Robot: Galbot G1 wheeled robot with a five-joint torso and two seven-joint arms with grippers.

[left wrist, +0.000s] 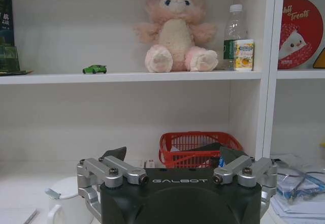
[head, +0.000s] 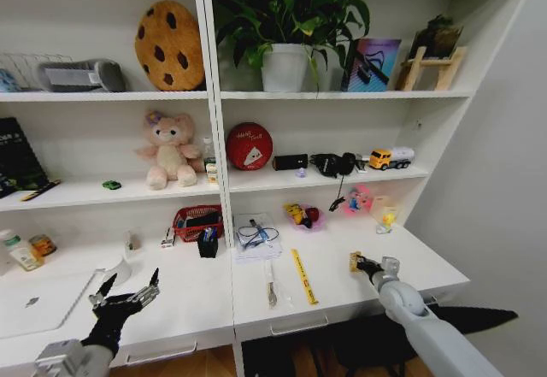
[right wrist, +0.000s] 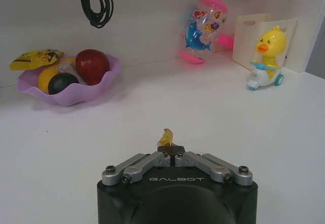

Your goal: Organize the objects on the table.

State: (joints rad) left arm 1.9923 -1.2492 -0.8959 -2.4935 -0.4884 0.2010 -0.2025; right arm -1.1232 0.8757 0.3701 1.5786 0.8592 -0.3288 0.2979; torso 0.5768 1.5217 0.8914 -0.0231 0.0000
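White desk [head: 342,287] under white shelving [head: 214,95]; left hand [head: 126,296] fingers apart, right hand [head: 357,262] clamped on yellow scrap [right wrist: 165,137].

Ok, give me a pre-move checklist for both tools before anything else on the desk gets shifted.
1. Right tool has a firm pinch: ok, shut on a small yellow item just above the desk.
2. What the yellow item is: cannot tell, too small.
3. Space ahead of the right tool: ok, bare desk up to the purple bowl and the duck toy.
4. Left tool free: ok, open, holding nothing, over the desk's left part.
5. Laptop closed and flat: ok, beside the left tool.
6. White mug clear of the left tool: cannot tell, it sits close beside it.
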